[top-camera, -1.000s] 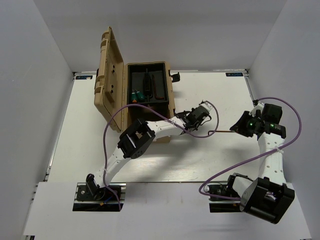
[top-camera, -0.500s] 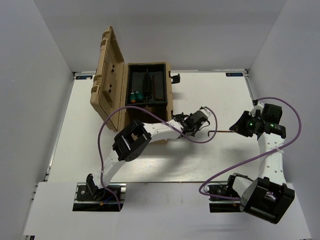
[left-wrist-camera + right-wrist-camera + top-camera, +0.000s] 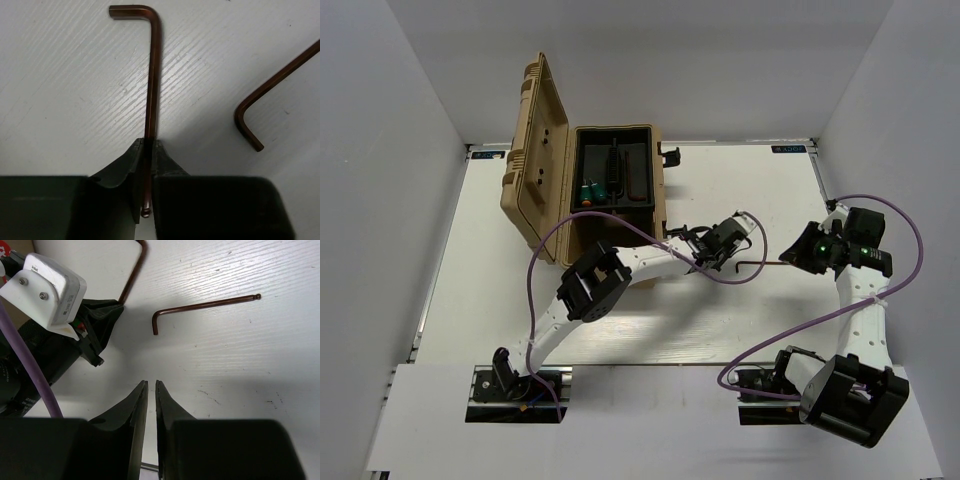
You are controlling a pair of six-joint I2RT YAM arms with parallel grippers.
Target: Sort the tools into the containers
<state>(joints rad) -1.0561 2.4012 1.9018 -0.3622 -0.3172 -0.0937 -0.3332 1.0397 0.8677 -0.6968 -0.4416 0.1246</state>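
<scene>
Tan case (image 3: 535, 160), far left of the table, lid up. Black tray (image 3: 582, 150) inside it, holding two green-handled screwdrivers (image 3: 592, 189) at its near-left corner; the long dark shapes further right in the tray are too dim to identify. Left gripper (image 3: 147, 145), right of the case: fingers pinched tight on the long shaft of a reddish-brown hex key (image 3: 152, 75), with its short leg pointing away from the fingers and its butt end tucked between them. Whether this key is touching the table cannot be told. Second hex key (image 3: 280, 74), flat on the table just beside the first, its long end cut off by the left wrist view's edge. Right gripper (image 3: 151, 382), furthest right: fingers drawn almost together, only a sliver of gap between them, gripping nothing.
</scene>
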